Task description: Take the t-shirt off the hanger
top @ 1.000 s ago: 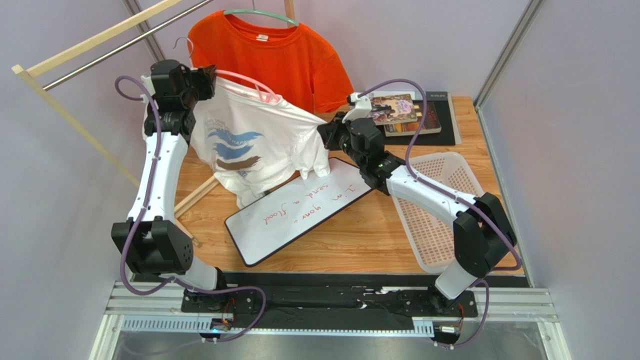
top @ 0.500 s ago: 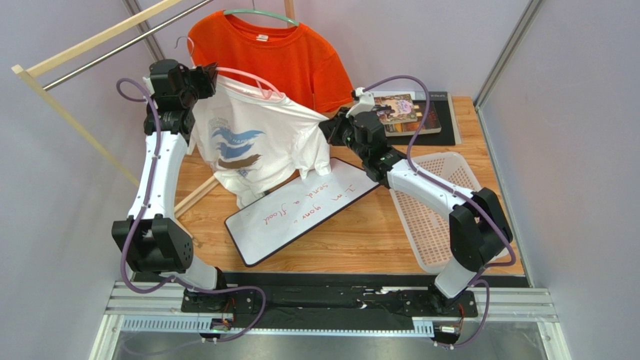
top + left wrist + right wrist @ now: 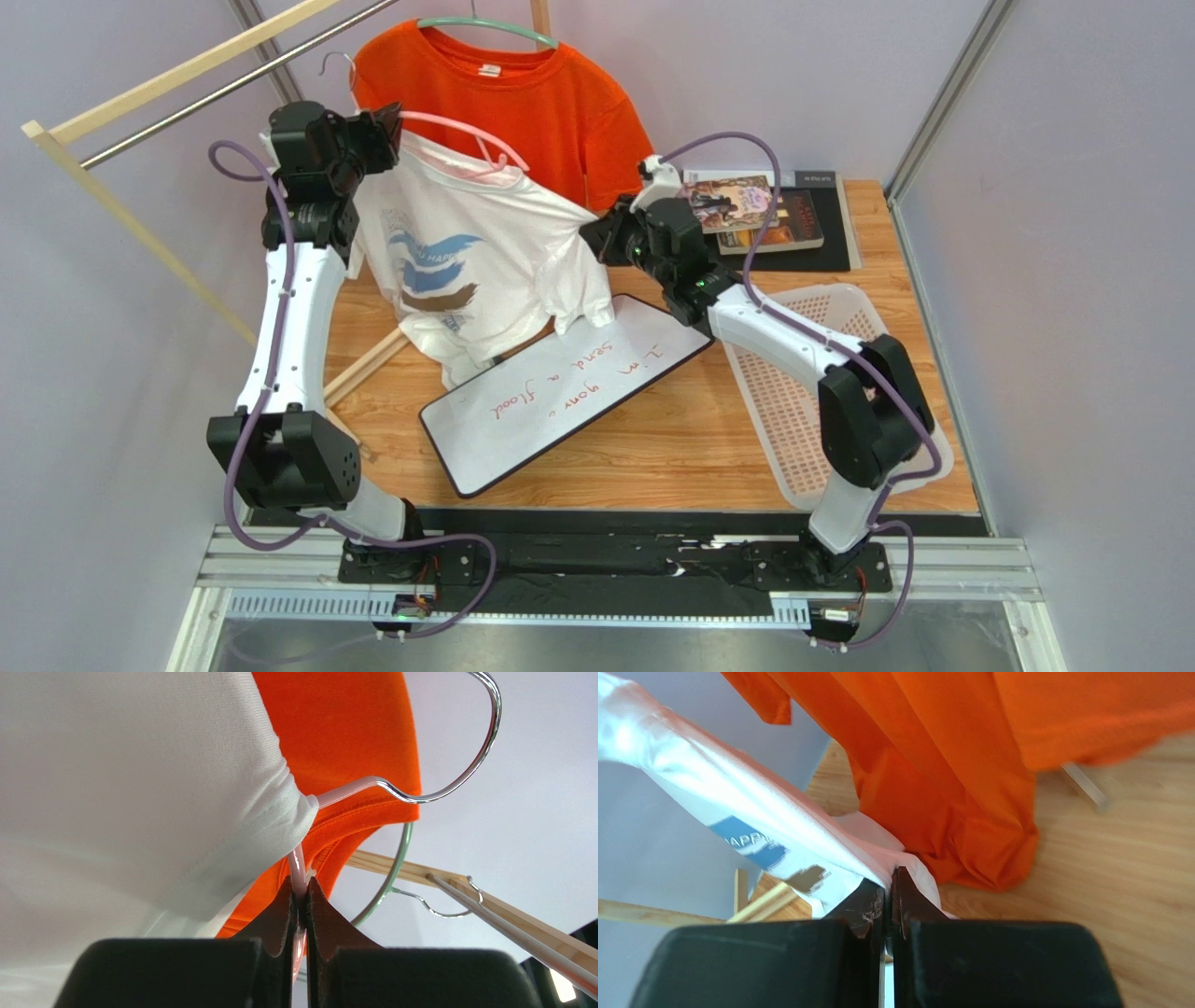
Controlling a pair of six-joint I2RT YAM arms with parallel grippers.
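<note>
A white t-shirt (image 3: 470, 259) with a blue and brown print hangs on a pink hanger (image 3: 470, 140), held up in the air over the table's left side. My left gripper (image 3: 382, 133) is shut on the pink hanger's wire (image 3: 298, 871) just below its metal hook (image 3: 449, 784). My right gripper (image 3: 601, 235) is shut on the white shirt's sleeve (image 3: 878, 871) and holds the cloth (image 3: 738, 812) stretched taut to the right.
An orange t-shirt (image 3: 519, 98) hangs on a green hanger (image 3: 484, 25) from the wooden rack (image 3: 169, 70) behind. A whiteboard (image 3: 561, 385) with red writing lies on the table. A white basket (image 3: 821, 392) stands at the right, books (image 3: 758, 210) behind it.
The left gripper has moved up slightly, lifting the hanger and the stretched shirt a little. The right arm has moved only slightly leftward.
</note>
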